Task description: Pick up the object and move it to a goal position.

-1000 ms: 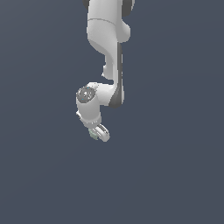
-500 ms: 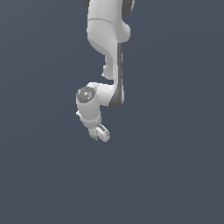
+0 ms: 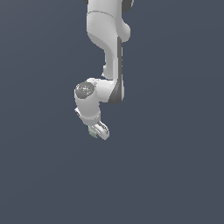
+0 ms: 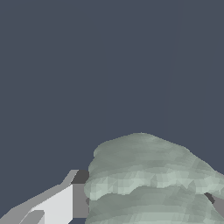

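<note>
The arm has moved only slightly over the last second: it hangs in nearly the same pose against the flat grey ground. At about six o'clock from the wrist joint in the exterior view, the gripper (image 3: 98, 131) pinches the object (image 3: 92, 132), a pale grey-green ridged lump (image 4: 148, 183) filling the wrist view beside one finger (image 4: 61, 203). No goal marker shows. The carry likely wants steady squeeze and slow, smooth travel, lest the lump slip.

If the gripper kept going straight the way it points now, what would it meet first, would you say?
Apart from the grey-green object the gripper holds, nothing shows ahead: the wrist view has only plain dark background beyond it, though depth there is unclear.
</note>
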You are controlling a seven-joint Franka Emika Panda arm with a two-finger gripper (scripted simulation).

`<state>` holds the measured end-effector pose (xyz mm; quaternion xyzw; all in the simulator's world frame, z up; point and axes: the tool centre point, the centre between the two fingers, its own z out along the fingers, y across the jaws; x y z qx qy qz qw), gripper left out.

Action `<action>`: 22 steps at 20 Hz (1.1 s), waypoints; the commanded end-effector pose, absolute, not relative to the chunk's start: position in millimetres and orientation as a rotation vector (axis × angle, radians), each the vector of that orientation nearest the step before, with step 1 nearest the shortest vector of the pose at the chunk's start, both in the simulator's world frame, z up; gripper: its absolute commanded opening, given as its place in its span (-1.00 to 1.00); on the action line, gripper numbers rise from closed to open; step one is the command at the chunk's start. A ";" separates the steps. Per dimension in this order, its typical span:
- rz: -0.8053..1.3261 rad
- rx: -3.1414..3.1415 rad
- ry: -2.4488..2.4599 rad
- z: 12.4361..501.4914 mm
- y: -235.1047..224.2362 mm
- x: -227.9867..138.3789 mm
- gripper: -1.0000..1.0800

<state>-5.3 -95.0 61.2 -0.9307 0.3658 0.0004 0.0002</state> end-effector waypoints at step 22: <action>0.000 -2.922 1.154 299.5 -110.8 -27.8 -1.00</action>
